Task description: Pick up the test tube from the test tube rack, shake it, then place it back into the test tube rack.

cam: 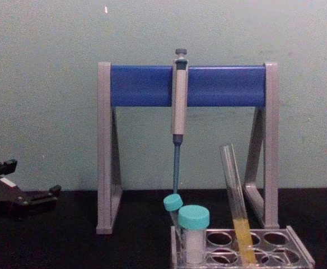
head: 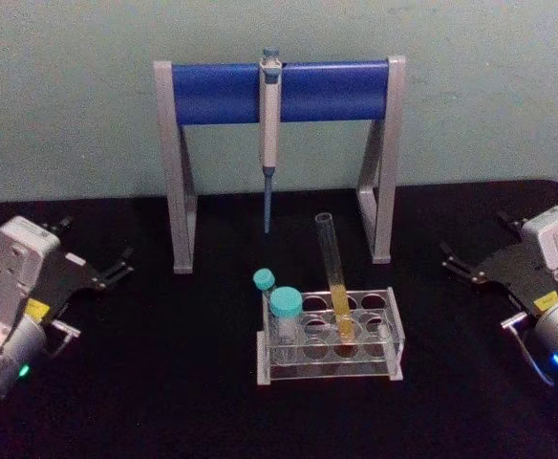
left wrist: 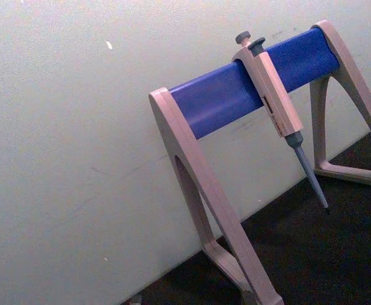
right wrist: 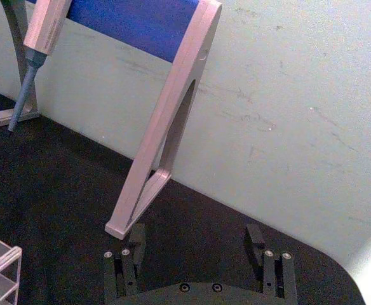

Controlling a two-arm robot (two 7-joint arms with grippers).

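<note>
Toward the near edge of the tabletop (head: pixel 164 411), about midway along it, stands the test tube rack (head: pixel 395 335). The test tube (head: pixel 334 277) sits in a hole right of the rack's middle, yellow liquid low in it, its open top leaning toward the left edge. Two teal-capped tubes (head: pixel 285 304) fill the rack's left end.

Farther out, the left hand (head: pixel 117 268) rests by the left edge and the right hand (head: pixel 451 260) by the right edge. Both are spread open and empty, well apart from the rack.

The pick-up is not yet begun. The right hand looks the better choice, since the capped tubes block the left side. It should close on bare glass above the liquid, then draw the tube out along its lean, not straight up, to spare the rack. The pipette (head: pixel 269 134) hangs on its stand (head: pixel 336 91) at the far edge, so lift short of its tip.
</note>
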